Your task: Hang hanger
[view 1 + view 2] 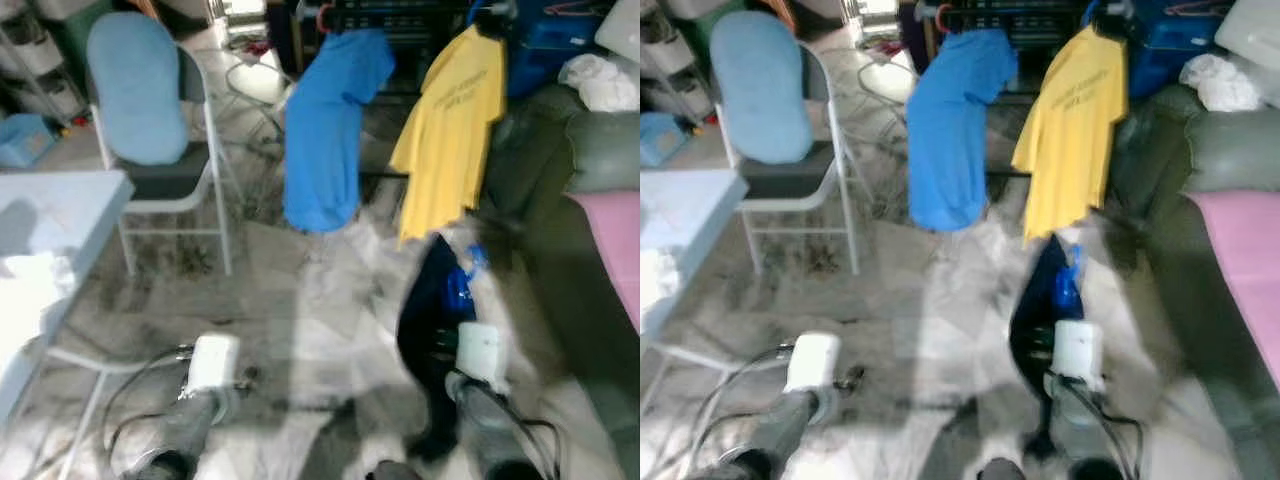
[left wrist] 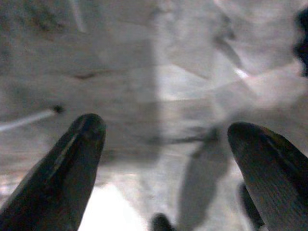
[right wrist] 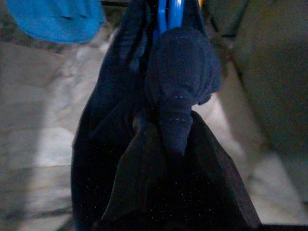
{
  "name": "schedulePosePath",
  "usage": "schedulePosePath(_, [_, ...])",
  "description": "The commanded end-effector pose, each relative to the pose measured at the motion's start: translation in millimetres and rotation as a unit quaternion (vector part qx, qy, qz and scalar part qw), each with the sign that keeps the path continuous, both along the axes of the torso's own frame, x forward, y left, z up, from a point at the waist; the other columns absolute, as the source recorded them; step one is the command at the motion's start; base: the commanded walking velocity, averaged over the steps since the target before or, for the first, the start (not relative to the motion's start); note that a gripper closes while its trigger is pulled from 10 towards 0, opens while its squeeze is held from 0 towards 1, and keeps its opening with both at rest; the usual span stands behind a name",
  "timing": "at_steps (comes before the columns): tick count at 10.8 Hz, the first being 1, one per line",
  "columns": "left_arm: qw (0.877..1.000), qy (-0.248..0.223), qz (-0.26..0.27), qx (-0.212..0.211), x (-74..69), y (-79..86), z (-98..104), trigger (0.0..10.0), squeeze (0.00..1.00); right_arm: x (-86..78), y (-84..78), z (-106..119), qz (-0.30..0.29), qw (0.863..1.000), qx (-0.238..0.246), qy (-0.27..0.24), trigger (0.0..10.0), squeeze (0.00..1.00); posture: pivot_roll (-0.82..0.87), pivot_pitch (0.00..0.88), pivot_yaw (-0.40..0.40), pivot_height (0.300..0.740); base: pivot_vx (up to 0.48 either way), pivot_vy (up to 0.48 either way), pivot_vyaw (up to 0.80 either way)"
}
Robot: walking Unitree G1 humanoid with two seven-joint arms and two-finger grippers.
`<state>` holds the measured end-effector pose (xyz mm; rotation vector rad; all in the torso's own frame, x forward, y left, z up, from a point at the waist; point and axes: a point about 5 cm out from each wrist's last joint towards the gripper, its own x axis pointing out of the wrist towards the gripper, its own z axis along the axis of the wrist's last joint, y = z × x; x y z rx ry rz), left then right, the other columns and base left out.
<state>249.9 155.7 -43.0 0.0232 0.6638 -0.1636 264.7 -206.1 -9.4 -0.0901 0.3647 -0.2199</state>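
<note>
The right gripper [image 1: 470, 330] is carrying a blue hanger [image 3: 168, 12] with a dark navy garment [image 1: 425, 300] draped over it, at about 5 o'clock in the head view, below the yellow shirt [image 1: 455, 120] on the rack [image 1: 400, 15]; its fingers are probably closed on it, but cloth is hiding them. The left gripper [image 2: 163, 159] is hanging wide open and empty over the floor. The load is looking light, soft and swinging, so it is better to hold the stiff plastic near the hook.

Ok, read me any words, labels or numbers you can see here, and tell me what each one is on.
Yellow shirt: two short lines of dark print on it, too blurred to read.
Blue shirt: no print to be seen.
Dark garment on the blue hanger: no label to be seen.
So nothing here can be read.
</note>
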Motion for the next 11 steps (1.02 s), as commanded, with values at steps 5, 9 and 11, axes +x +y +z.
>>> schedulePosePath(5, [0.996, 0.046, 0.055, 0.046, -17.1, 25.3, -12.3, 10.0, 0.0, 6.8, 15.6, 1.3, 0.044, 0.999, 0.022, 0.0, 10.0, 0.0, -0.1, 0.091, 0.027, 0.74, 0.0, 0.0, 0.0])
schedulePosePath(9, [0.993, 0.076, 0.048, 0.071, -30.1, 38.1, -19.5, 10.0, 0.0, 1.6, 24.3, -10.9, 0.049, 0.996, 0.064, 0.043, 10.0, 0.0, -0.05, 0.083, 0.007, 0.74, 0.0, 0.0, 0.0])
schedulePosePath(11, [0.991, 0.099, 0.035, 0.08, -44.8, 39.6, -27.9, 10.0, 0.0, -12.6, 27.4, -24.9, 0.045, 0.993, 0.075, 0.08, 10.0, 0.0, -0.04, 0.11, 0.022, 0.74, 0.0, 0.0, 0.0])
